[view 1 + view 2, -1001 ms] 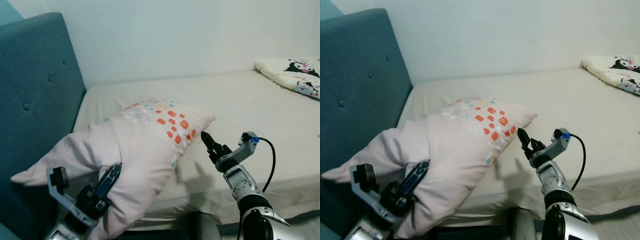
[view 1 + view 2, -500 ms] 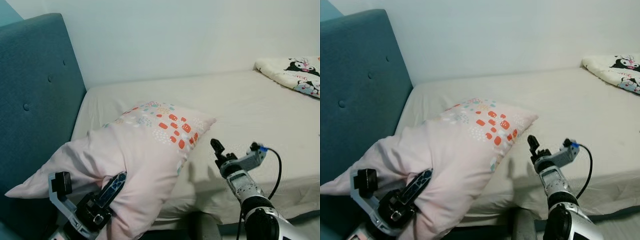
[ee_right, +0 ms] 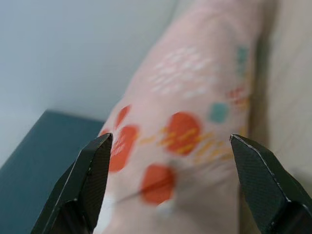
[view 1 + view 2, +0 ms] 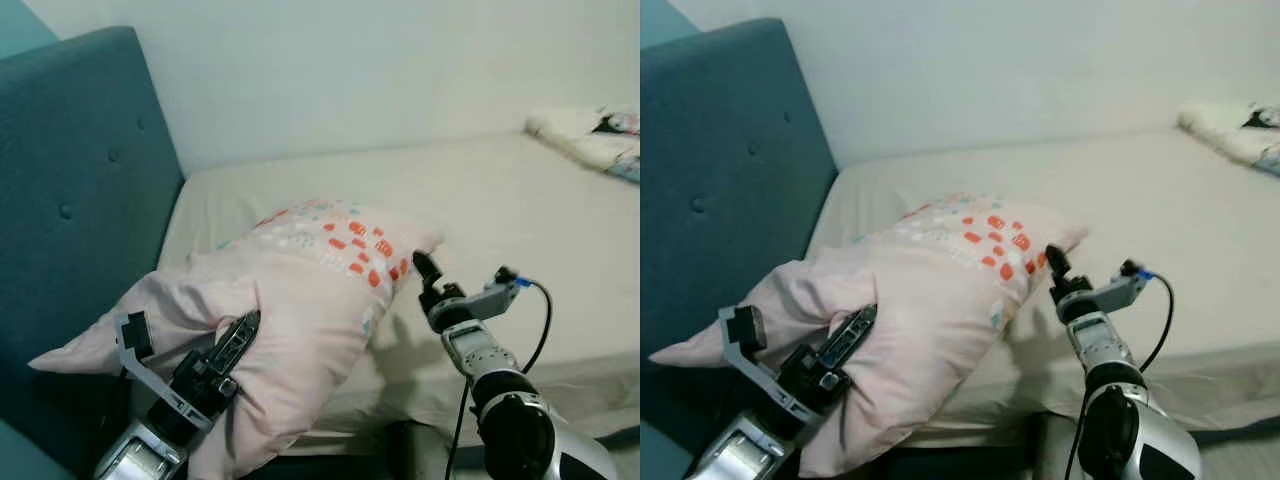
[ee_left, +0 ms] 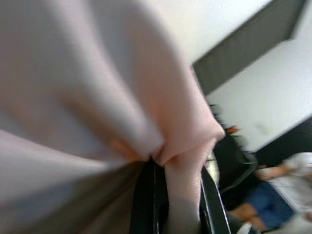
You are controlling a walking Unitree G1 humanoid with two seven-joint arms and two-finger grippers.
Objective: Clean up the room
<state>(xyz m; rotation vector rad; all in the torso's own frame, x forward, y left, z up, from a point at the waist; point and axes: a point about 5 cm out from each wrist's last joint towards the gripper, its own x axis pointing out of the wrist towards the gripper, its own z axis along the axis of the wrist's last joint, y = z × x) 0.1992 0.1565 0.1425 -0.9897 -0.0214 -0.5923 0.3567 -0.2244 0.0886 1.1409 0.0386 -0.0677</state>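
One pink pillow (image 4: 290, 300) lies on the bed (image 4: 520, 200) against the teal headboard (image 4: 80, 200), at about 9 o'clock from my right gripper (image 4: 424, 270). I see my left gripper (image 4: 232, 345) at 7 o'clock pinching the pillow's fabric. My right gripper's fingers (image 3: 83, 180) are spread wide, framing the pillow's orange-spotted corner.
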